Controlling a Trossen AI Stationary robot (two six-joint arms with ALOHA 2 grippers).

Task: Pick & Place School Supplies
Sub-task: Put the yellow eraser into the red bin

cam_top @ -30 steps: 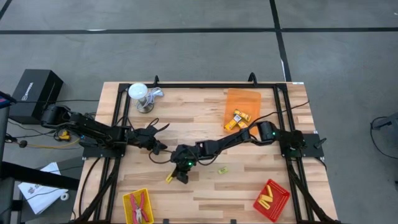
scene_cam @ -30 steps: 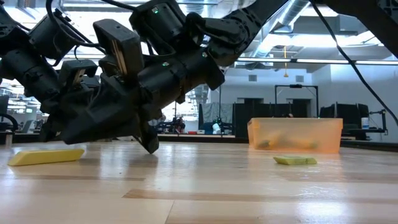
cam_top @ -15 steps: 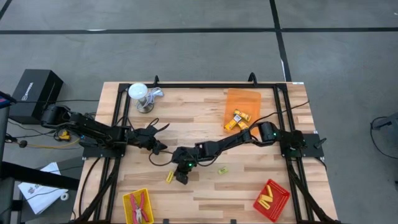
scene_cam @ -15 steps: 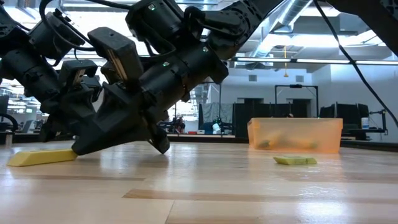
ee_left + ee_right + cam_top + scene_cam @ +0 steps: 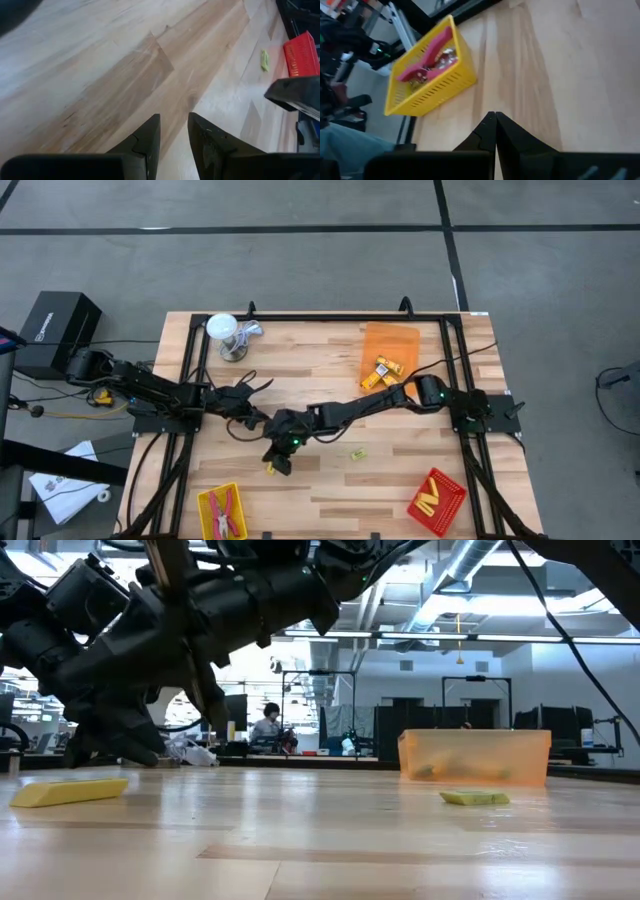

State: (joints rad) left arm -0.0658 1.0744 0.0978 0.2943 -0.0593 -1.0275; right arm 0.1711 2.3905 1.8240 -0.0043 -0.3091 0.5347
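The right gripper (image 5: pixel 279 463) reaches across the table (image 5: pixel 330 490) to its middle front, fingers (image 5: pixel 492 131) pressed together with nothing between them, the tips hanging well above the wood. A yellow stick (image 5: pixel 268 470) lies flat on the boards below those tips, on the side toward the left arm and the front edge; in the low view the same stick (image 5: pixel 68 791) rests on the surface with the gripper's dark bulk above and behind it, apart from it. Farther out from the closed fingers toward the front left corner stands the yellow tray (image 5: pixel 221 512), and in the right wrist view it (image 5: pixel 436 86) holds the red-handled tools (image 5: pixel 426 63). On the other side of the right gripper, toward the right arm's base, a small yellow-green block (image 5: pixel 355 453) lies alone on the wood; it shows low and flat in the low view (image 5: pixel 475 798) and far off in the left wrist view (image 5: pixel 264 59). Beyond it, at the back, the orange tray (image 5: pixel 390 345) carries a few yellow blocks (image 5: pixel 383 370), and the red tray (image 5: pixel 438 502) at the front right corner holds yellow sticks (image 5: pixel 430 496). The left gripper (image 5: pixel 255 416) waits over the table just behind the right one, near the left edge, its fingers (image 5: pixel 148 140) a narrow gap apart and holding nothing. A white cup (image 5: pixel 222 328) stands at the back left corner, well away from both.
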